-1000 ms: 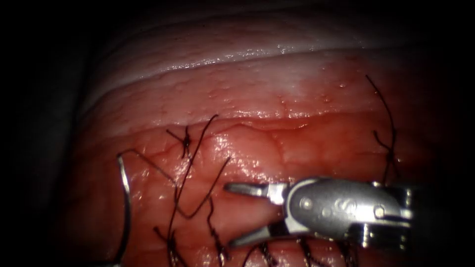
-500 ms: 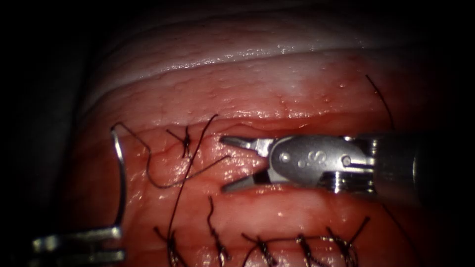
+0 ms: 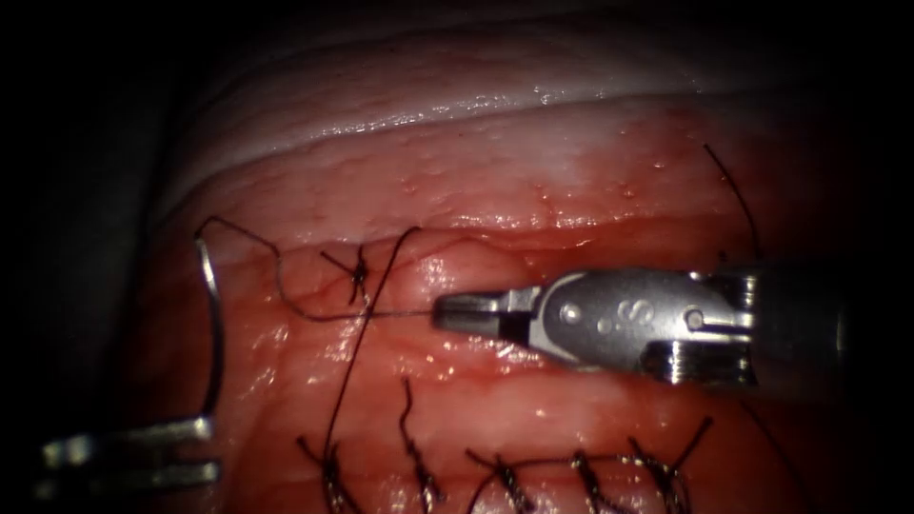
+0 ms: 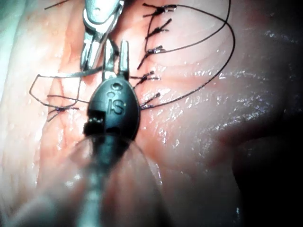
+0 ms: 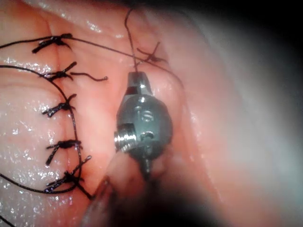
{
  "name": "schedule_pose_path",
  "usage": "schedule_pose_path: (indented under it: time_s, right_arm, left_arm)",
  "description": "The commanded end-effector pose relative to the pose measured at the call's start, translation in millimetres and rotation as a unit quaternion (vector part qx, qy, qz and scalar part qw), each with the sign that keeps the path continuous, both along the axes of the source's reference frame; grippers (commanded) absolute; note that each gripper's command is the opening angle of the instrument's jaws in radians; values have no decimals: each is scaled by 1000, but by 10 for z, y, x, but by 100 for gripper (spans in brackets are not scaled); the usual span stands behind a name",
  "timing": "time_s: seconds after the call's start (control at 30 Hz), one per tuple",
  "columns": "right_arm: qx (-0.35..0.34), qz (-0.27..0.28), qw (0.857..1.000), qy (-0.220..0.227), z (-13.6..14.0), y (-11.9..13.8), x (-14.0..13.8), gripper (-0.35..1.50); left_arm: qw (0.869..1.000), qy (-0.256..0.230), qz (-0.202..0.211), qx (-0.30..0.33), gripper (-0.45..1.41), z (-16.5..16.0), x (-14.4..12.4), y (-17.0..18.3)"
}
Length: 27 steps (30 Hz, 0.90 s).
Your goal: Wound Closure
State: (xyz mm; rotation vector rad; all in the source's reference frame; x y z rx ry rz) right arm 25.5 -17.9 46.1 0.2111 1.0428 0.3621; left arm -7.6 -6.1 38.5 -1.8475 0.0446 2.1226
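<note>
Endoscope view had the right gripper (image 3: 455,312) clamped on the thread (image 3: 314,312) and the left gripper (image 3: 205,447) pinching the needle's (image 3: 215,333) lower end, clear of the tissue (image 3: 495,190), with several stitches (image 3: 505,481) already tied.

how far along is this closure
Done: a row of knotted stitches along the cut. In hand: the right tool is shut on the thread; the left tool holds the needle near one end, out of the tissue. Left: this loose thread remains untied.
</note>
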Motion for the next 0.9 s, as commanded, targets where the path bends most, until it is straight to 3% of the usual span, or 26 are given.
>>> schedule_pose_path:
  time_s: [0.03, 0.33, 0.5, 0.57, 0.6, 0.67, 0.73, 0.77, 0.9]
  right_arm:
    - [1, -8, 1000, 1, -13, -16, 4, -35]
    - [30, -42, 998, 25, -107, -80, -2, -35]
    - [30, -53, 998, 25, -134, -96, 8, -35]
    - [-15, -72, 997, 27, -134, -94, 13, -35]
    - [-26, -71, 997, 30, -133, -91, 15, -10]
    - [-40, -56, 997, 39, -126, -80, 18, 73]
    - [-62, -40, 996, 48, -117, -67, 18, 118]
    - [-80, -30, 995, 55, -111, -57, 17, 130]
    - [-104, -10, 993, 51, -84, -22, 6, 128]
  left_arm:
    - [1000, -2, 2, 0, -45, 8, -5, 0]
    - [1000, 19, -8, 2, -45, 27, 11, 8]
    - [1000, 23, -9, 5, -45, 19, 23, 10]
    - [1000, 21, -14, 5, -45, 16, 29, 11]
    - [1000, 21, -18, 6, -45, 14, 33, 12]
    - [1000, 22, -22, 7, -45, 12, 40, 14]
    - [999, 25, -30, 8, -45, 10, 49, 17]
    - [999, 27, -32, 8, -45, 10, 53, 18]
    - [998, 39, -52, 11, -45, 12, 78, 28]
